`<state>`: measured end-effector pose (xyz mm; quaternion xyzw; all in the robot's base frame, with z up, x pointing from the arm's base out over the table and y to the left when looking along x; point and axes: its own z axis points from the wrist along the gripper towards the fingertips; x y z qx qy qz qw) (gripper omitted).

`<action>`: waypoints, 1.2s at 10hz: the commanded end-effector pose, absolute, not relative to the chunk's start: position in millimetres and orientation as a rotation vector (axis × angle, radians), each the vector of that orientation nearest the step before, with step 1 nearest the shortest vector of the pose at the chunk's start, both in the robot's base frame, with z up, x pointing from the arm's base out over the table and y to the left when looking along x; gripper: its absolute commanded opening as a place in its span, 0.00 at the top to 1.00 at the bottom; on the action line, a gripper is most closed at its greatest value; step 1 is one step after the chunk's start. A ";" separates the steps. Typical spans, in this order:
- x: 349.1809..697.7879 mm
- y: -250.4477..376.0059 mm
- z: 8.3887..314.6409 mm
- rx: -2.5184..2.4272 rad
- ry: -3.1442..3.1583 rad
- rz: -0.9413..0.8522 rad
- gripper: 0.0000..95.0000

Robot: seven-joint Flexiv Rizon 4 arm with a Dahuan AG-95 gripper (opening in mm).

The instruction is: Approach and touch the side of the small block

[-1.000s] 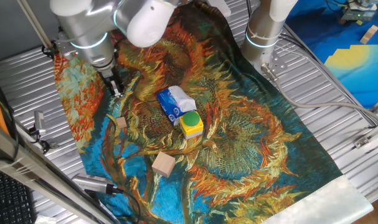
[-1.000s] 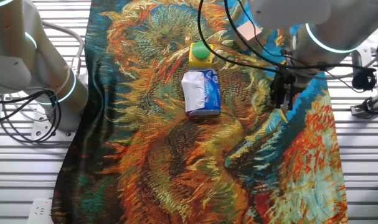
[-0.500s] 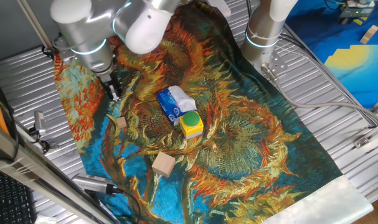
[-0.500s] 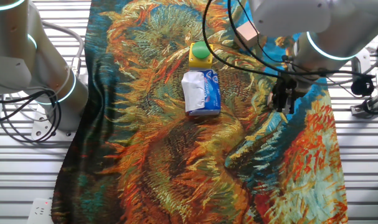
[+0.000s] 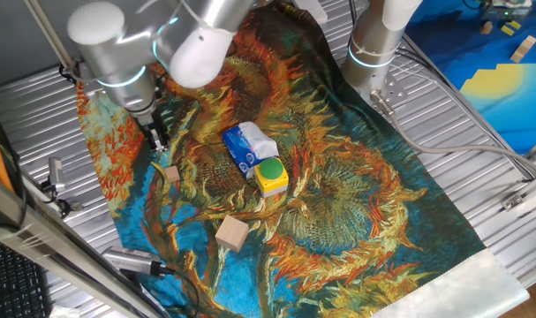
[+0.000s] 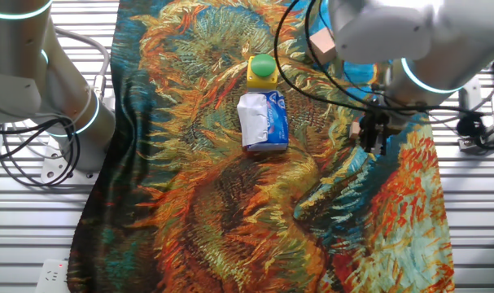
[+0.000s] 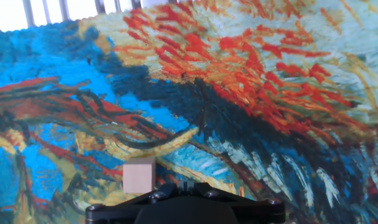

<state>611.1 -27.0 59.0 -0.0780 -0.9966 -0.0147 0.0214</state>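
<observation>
While the gripper (image 5: 158, 141) hangs near the small block (image 5: 172, 174), nothing stands between them.
Jaw state unclear; larger block (image 5: 232, 234), tissue pack (image 5: 247, 146) lie apart on painted cloth (image 5: 356, 194).

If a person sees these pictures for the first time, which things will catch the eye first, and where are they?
First comes the bright sunflower-painting cloth that covers the table. At its middle lie a blue-and-white tissue pack and a yellow box with a green round top, side by side. The silver arm's black gripper hangs close above the tiny light-brown wooden cube near the cloth's edge, and a larger tan wooden block lies apart.
</observation>
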 end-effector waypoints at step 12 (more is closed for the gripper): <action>626.3 -9.6 28.6 -0.298 -3.134 -0.058 1.00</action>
